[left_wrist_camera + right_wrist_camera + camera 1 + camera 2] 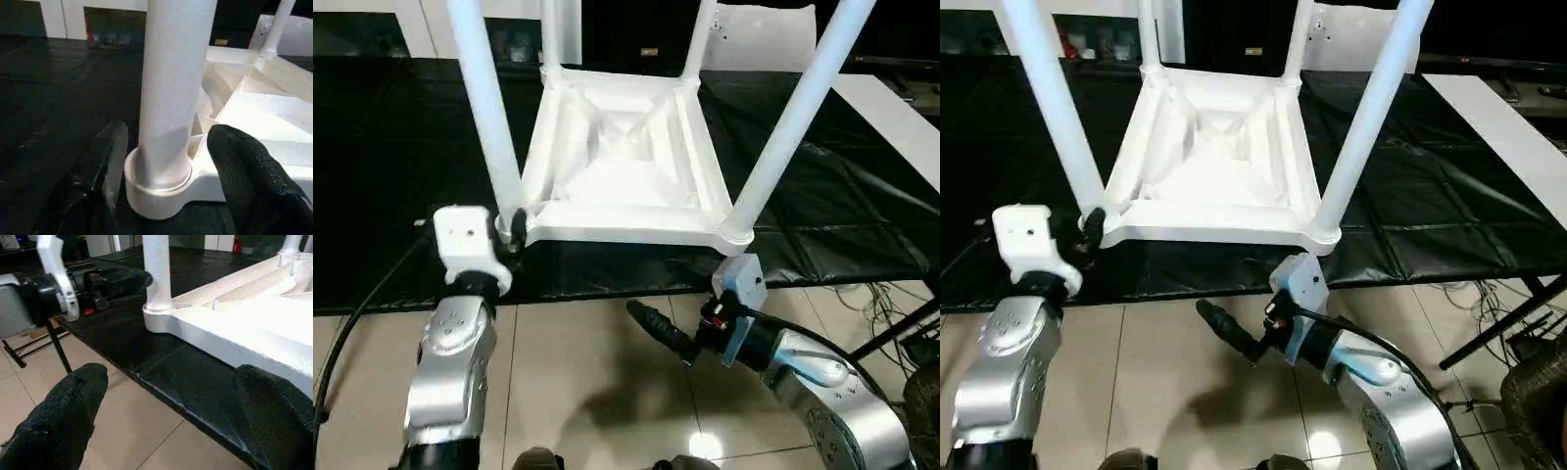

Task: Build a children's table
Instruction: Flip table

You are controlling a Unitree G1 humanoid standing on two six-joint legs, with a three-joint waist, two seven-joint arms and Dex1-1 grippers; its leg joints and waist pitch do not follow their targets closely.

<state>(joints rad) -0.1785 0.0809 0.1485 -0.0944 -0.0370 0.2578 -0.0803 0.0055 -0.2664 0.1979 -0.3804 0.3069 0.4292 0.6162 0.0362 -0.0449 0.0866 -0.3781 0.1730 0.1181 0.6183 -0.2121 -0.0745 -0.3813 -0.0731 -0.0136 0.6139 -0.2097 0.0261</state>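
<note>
The black-covered work table [401, 157] is bearing the upturned white tabletop [622, 162] near its front edge, four white legs [788, 122] standing in the corner sockets; the left gripper [161, 183] is straddling the near-left leg [171, 93] at its socket, fingers spread and gripping nothing. The right gripper [171, 421] is hanging wide open and empty over the tiled floor [587, 372], just before the table edge.

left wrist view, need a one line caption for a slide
Left gripper fingers open on either side of a white leg seated in the tabletop corner socket.
</note>
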